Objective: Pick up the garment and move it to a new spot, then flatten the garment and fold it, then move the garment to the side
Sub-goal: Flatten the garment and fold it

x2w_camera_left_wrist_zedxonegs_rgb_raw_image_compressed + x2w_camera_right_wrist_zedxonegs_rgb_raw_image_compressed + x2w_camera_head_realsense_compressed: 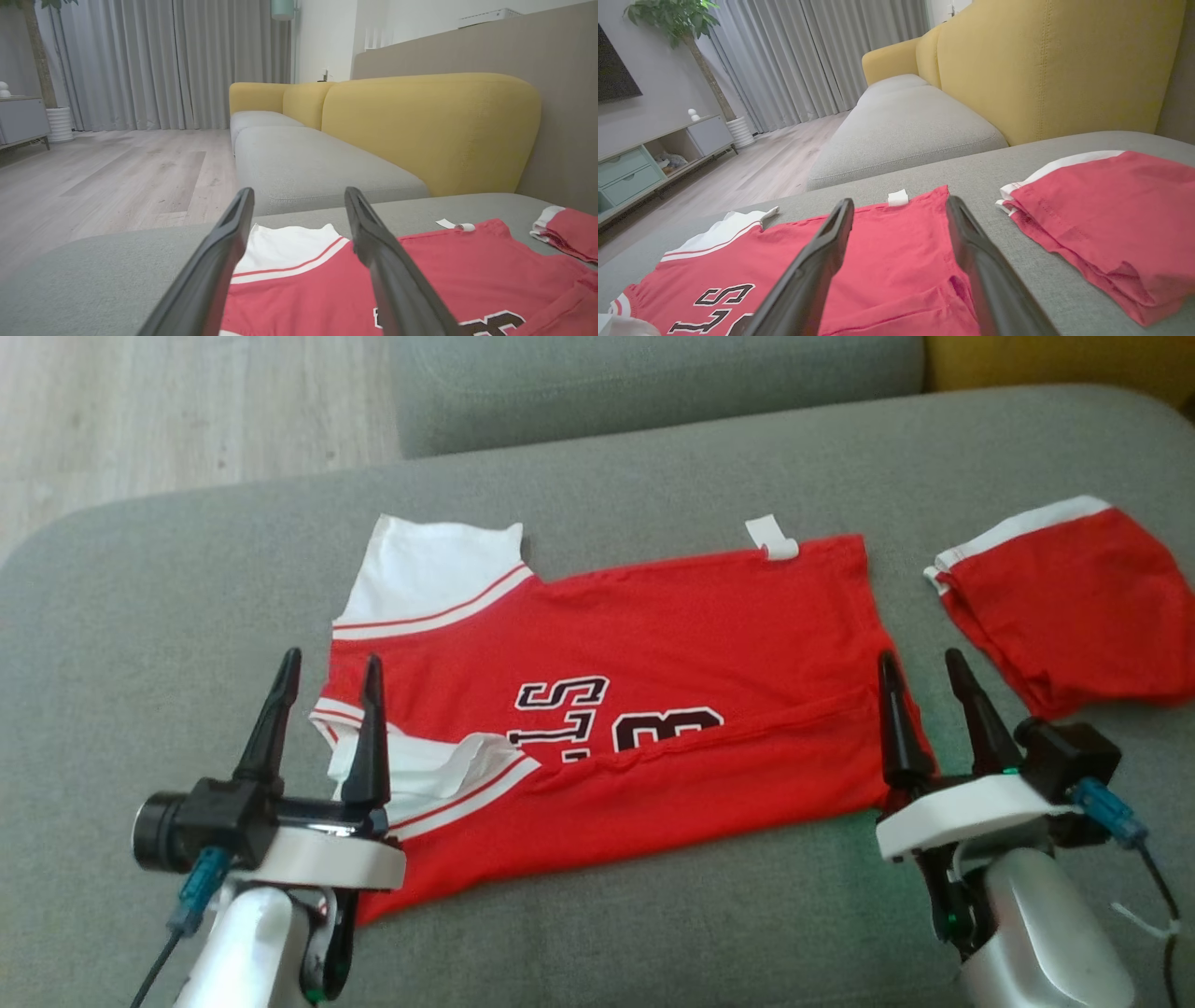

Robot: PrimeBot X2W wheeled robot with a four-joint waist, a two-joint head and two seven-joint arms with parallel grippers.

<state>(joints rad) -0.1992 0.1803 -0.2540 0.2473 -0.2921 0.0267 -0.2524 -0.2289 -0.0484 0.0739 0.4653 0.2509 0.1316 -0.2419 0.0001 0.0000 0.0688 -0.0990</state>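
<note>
Lying on the grey sofa cushion (653,915), the red jersey (672,635) is showing its near edge turned over in the head view, with the left end effector (331,658) and right end effector (920,656) hanging wide and empty at its near corners. In the left wrist view, the fingers (219,261) are framing the far white sleeve (285,245). In the right wrist view, the fingers are straddling the hem (901,261). Lifting both ends evenly is looking wisest.

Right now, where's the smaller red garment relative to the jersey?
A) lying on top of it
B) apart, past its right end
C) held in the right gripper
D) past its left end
B: the smaller red garment lies past the right end of the jersey with bare grey cushion between them, and the right gripper is open, holding nothing.
</note>
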